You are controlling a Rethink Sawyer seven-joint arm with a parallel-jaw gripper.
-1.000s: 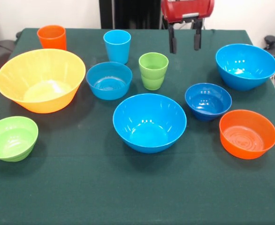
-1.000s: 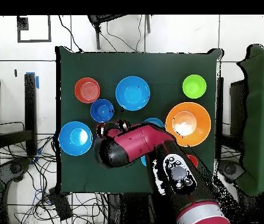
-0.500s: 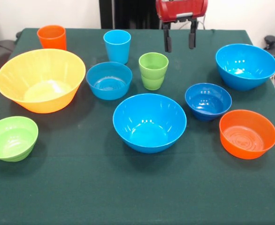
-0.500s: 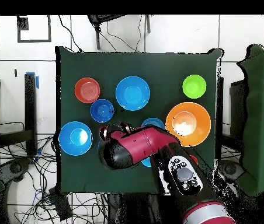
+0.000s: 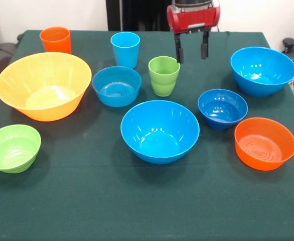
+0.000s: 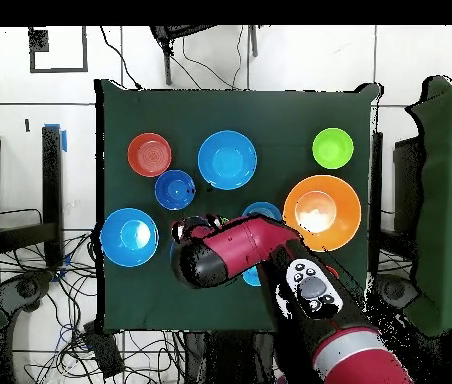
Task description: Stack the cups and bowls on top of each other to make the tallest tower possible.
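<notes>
Gripper slid toward the green cup, nothing stacked yet

Over the last second the gripper (image 5: pixel 191 51) drifted from above the bare cloth near the far blue bowl (image 5: pixel 263 70) across to hang just beside the green cup (image 5: pixel 164 75), its two black fingers (image 5: pixel 177 51) spread wide and empty. Nothing on the worktop (image 5: pixel 147 201) had budged: the yellow bowl (image 5: pixel 43 85), the near blue bowl (image 5: pixel 159 130), the light blue bowl (image 5: pixel 116 85), the dark blue bowl (image 5: pixel 222 108), the orange bowl (image 5: pixel 265 143) and the green bowl (image 5: pixel 11 148) all stood apart, no tower begun. The orange cup (image 5: pixel 55 39) and blue cup (image 5: pixel 125 48) waited at the back. That sideways move looked like lining up on the green cup, though the fingers hung off to its side and above it.
</notes>
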